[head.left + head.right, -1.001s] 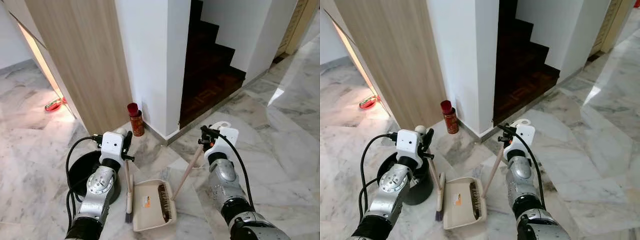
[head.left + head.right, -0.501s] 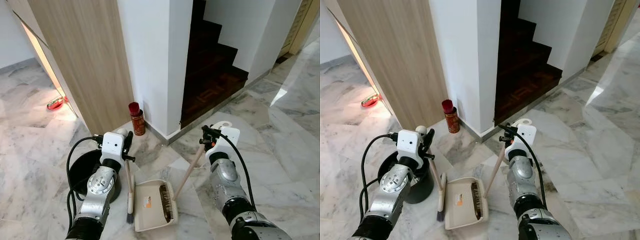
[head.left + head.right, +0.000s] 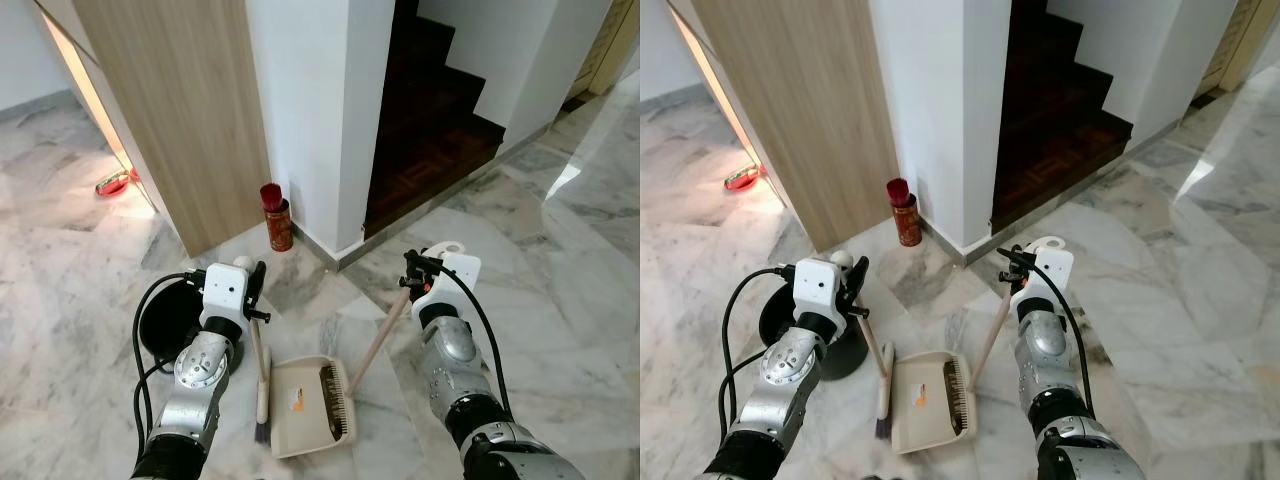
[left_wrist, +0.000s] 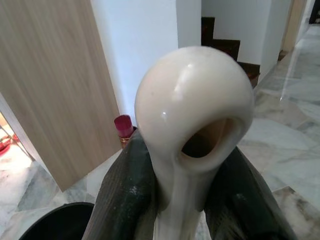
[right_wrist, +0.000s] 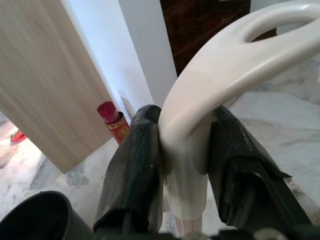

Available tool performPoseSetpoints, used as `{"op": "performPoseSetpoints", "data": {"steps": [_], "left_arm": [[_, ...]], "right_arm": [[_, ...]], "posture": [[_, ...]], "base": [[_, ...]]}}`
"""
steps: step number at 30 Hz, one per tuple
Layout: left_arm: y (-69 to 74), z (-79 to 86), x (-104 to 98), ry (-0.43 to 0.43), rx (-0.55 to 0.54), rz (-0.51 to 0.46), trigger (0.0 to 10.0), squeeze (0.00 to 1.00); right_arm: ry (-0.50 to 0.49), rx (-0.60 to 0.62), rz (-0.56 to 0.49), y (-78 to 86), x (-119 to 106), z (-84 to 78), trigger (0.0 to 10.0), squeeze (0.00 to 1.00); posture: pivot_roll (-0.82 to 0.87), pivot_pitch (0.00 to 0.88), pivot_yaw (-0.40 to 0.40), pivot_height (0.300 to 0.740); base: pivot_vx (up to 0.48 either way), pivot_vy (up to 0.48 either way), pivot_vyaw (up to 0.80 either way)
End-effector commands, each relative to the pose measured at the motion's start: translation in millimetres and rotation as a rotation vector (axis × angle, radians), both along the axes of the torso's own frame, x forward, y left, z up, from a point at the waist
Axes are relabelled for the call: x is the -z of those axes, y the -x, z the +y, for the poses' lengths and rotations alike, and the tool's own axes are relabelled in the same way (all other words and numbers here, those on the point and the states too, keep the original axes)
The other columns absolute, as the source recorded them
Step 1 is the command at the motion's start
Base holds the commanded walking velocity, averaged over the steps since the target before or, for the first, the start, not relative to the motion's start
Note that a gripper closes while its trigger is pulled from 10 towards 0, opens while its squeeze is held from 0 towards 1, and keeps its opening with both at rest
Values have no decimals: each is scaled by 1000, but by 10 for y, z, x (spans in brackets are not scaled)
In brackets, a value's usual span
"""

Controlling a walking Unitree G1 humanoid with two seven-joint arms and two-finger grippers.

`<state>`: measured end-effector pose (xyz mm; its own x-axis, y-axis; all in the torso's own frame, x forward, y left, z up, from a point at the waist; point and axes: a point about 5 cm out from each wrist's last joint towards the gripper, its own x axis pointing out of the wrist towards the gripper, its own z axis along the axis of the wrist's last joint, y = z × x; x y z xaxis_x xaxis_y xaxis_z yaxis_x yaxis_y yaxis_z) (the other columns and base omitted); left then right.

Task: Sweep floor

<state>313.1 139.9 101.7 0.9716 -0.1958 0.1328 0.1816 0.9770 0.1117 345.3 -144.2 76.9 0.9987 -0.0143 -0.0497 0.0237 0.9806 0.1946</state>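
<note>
We hold the little brush in our left gripper, its 2 black fingers squeezed tight on the cream handle, and our right gripper is squeezed tight on the long handle of the dustpan, so we think both tools are ready to push dirt together. The brush sits low in the middle of the frame, just left of the pan. It stands almost upright, its bristles pointing down at the marble floor.
</note>
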Motion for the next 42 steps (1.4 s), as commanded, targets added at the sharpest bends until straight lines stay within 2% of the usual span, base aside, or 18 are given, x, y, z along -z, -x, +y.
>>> {"op": "performPoseSetpoints", "data": {"steps": [1, 4, 42], "left_arm": [[-3, 5, -91, 12, 0, -51, 10000, 0], [-3, 5, -90, 12, 0, -51, 10000, 0], [-18, 20, -88, 9, -15, -45, 10000, 0]], "right_arm": [[-26, -5, -41, -55, -107, 43, 10000, 0], [-26, -5, -41, -55, -107, 42, 10000, 0], [-26, -3, -42, -60, -114, 33, 10000, 0]], "posture": [[-33, 0, 41, 740], [-33, 0, 41, 740], [-35, 0, 40, 740]], "base": [[-337, 0, 0], [-337, 0, 0], [0, 0, 0]]}}
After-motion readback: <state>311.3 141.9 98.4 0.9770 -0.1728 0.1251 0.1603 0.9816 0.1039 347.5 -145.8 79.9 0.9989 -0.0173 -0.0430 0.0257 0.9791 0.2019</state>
